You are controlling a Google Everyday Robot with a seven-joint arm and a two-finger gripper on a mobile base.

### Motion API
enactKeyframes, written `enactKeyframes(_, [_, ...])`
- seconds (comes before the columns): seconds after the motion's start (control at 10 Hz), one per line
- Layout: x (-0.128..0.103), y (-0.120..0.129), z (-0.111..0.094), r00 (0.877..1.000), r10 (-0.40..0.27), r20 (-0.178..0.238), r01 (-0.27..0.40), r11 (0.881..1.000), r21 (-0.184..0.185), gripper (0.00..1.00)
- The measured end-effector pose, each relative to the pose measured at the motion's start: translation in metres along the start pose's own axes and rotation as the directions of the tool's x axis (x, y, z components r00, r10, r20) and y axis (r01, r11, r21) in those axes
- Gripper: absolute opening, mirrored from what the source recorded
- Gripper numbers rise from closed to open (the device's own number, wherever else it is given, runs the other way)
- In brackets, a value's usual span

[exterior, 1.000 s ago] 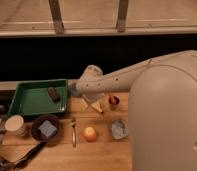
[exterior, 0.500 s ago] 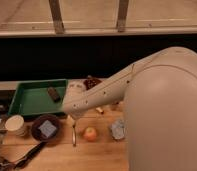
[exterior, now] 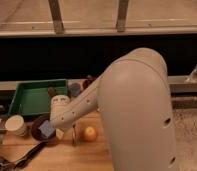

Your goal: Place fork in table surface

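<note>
The slim silvery fork (exterior: pixel 73 136) lies on the light wooden table surface (exterior: pixel 87 155), between the dark bowl (exterior: pixel 36 124) and an orange fruit (exterior: pixel 90 133). My white arm reaches in from the right and down to the left. Its gripper (exterior: pixel 59 131) hangs over the table right next to the bowl, just left of the fork's handle. The arm hides most of the gripper and the upper end of the fork.
A green tray (exterior: pixel 32 100) with a small dark object stands at the back left. The bowl holds a blue item (exterior: pixel 45 129). A white cup (exterior: pixel 15 125) is at far left. Black-handled utensils (exterior: pixel 22 159) lie at front left. A can (exterior: pixel 74 89) and a red object (exterior: pixel 87 80) stand behind the arm.
The arm has swung left and lower, bringing the gripper from above the table's middle down beside the bowl and fork. The fork and the fruit have not moved.
</note>
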Motion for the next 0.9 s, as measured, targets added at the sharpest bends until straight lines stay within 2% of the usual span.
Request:
enactKeyframes(0.4, [0.023,-0.012,0.014,0.997,0.07,-0.036,-0.07,0.997,0.013,0.8])
enactKeyframes(0.6, [0.031,-0.013,0.027,0.994,0.099,-0.052,-0.099,0.995,0.004,0.8])
enactKeyframes(0.8, [0.036,-0.015,0.035,0.991,0.116,-0.06,-0.116,0.993,0.008,0.67])
enactKeyframes(0.9, [0.037,-0.015,0.036,0.991,0.123,-0.056,-0.123,0.992,0.009,0.57])
